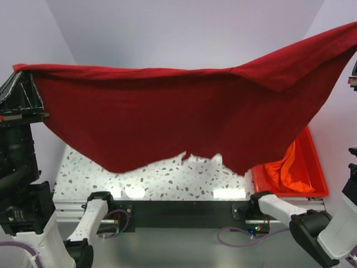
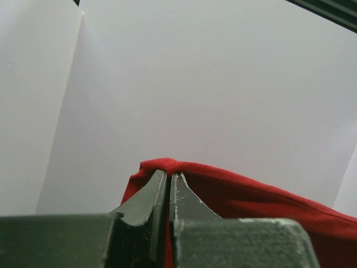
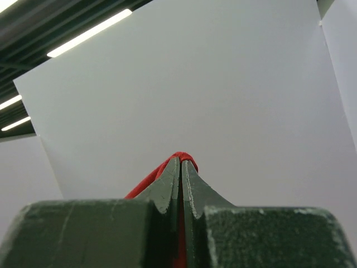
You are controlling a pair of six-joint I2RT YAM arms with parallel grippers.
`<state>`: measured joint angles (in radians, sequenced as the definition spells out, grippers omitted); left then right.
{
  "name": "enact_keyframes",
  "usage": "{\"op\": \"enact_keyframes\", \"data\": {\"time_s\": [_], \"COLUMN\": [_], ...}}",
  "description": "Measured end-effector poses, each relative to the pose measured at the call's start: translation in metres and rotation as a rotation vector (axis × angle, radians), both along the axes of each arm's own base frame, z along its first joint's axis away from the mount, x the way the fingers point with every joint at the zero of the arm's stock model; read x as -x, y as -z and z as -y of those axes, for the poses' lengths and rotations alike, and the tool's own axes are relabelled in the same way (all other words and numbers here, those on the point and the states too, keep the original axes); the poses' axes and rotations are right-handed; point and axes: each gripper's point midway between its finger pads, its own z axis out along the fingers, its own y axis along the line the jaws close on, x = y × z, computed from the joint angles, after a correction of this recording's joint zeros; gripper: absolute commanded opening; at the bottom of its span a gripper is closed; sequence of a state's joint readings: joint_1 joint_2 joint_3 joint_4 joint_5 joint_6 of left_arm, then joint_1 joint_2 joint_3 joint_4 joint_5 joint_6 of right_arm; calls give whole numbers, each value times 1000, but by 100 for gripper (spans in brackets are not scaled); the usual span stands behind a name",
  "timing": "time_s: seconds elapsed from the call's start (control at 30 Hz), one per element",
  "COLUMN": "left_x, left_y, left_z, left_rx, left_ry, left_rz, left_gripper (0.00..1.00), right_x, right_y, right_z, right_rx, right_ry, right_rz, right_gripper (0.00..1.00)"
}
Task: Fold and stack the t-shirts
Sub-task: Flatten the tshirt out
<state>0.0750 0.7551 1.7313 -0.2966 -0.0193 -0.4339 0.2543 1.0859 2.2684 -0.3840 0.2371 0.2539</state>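
A dark red t-shirt [image 1: 167,117] hangs spread wide in the air above the table, held by two top corners, its ragged lower edge clear of the surface. My left gripper [image 2: 169,174] is shut on the shirt's left corner, and red cloth [image 2: 251,201] folds over its fingertips and trails off to the right. My right gripper [image 3: 182,160] is shut on the right corner, a small fold of red cloth [image 3: 159,176] showing over its tips. An orange t-shirt [image 1: 287,170] lies crumpled in the red tub [image 1: 317,167] at the right.
The speckled white table [image 1: 162,181] lies below the hanging shirt, which hides most of it. White walls close in the back and sides. Both arm bases sit on the black rail [image 1: 178,215] at the near edge.
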Motion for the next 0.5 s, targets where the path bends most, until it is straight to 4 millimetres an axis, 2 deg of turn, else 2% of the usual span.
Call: {"op": "enact_keyframes", "data": {"time_s": [0.07,0.13,0.2,0.3,0.33,0.37,0.4,0.43,0.47,0.5], "left_x": [-5,-23,-55,-121,-149,-177,-203,-226,-243,-259], "left_y": [5,20,50,113,143,180,222,268,308,357], "left_z": [-3,-4,-4,-6,-6,-7,-7,-7,-7,-7], "left_rx": [6,14,36,70,77,83,88,95,98,98], "left_ry": [-10,-10,8,33,39,43,49,56,59,64], "left_rz": [-13,-61,-157,-348,-431,-530,-636,-750,-851,-974], "left_gripper": [0,0,0,0,0,0,4,15,38,51], "right_x": [-7,-19,-42,-106,-137,-162,-198,-236,-272,-305], "right_y": [2,7,19,51,69,84,109,141,175,210], "right_z": [-2,-4,-9,-23,-29,-34,-42,-50,-58,-66], "right_rx": [3,7,13,36,45,55,70,89,110,134], "right_ry": [1,3,7,20,29,35,44,56,62,67], "right_rz": [-12,-34,-73,-198,-259,-308,-381,-470,-555,-640], "right_gripper": [0,0,0,0,0,0,0,0,2,24]}}
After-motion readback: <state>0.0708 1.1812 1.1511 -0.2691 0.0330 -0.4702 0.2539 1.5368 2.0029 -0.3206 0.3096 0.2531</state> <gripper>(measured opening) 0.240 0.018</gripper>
